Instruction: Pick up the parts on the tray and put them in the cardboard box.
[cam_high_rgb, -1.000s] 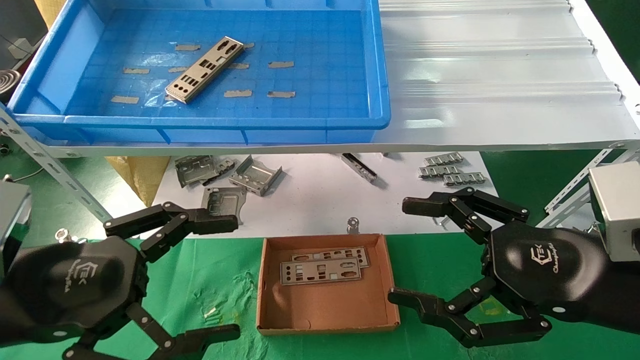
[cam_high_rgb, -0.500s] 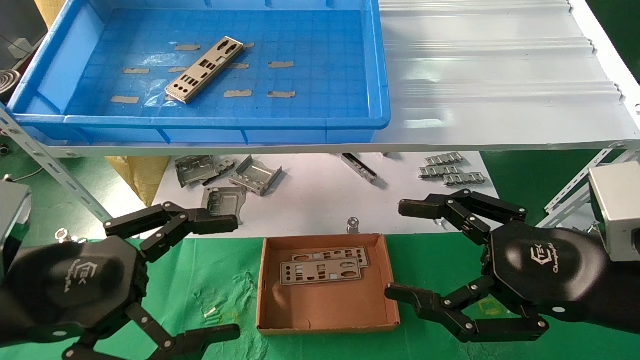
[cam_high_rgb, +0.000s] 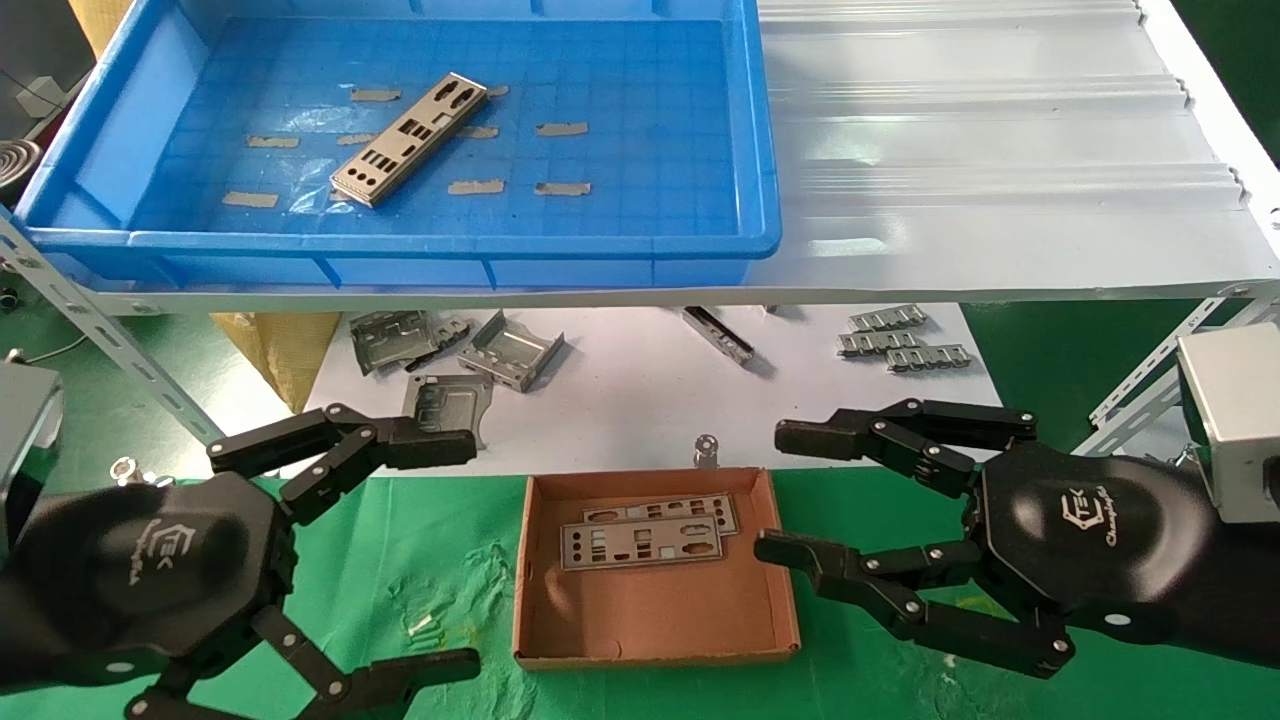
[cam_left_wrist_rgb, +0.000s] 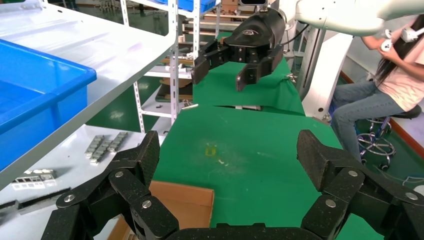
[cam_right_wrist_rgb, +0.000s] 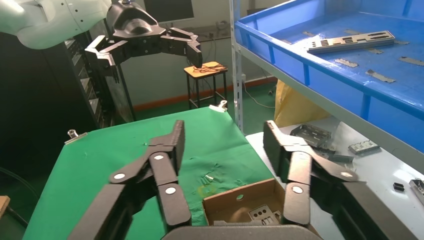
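Right gripper (cam_high_rgb: 770, 495) jaws narrowing, still open and empty, drifting toward cardboard box (cam_high_rgb: 652, 625); left gripper (cam_high_rgb: 470, 555) open, idle at 7 o'clock. One part (cam_high_rgb: 408, 139) left on tray (cam_high_rgb: 755, 150).

parts 3: 1 on tray (cam_high_rgb: 408, 139), 2 in cardboard box (cam_high_rgb: 640, 541) | tray (cam_high_rgb: 760, 130) 1 | cardboard box (cam_high_rgb: 655, 658) 1 | ladder strips (cam_high_rgb: 905, 344) 3

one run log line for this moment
flat silver punched plate in blue plastic tray: one | brown cardboard box: two plates | right tool: open, empty, beside box | left tool: open, idle
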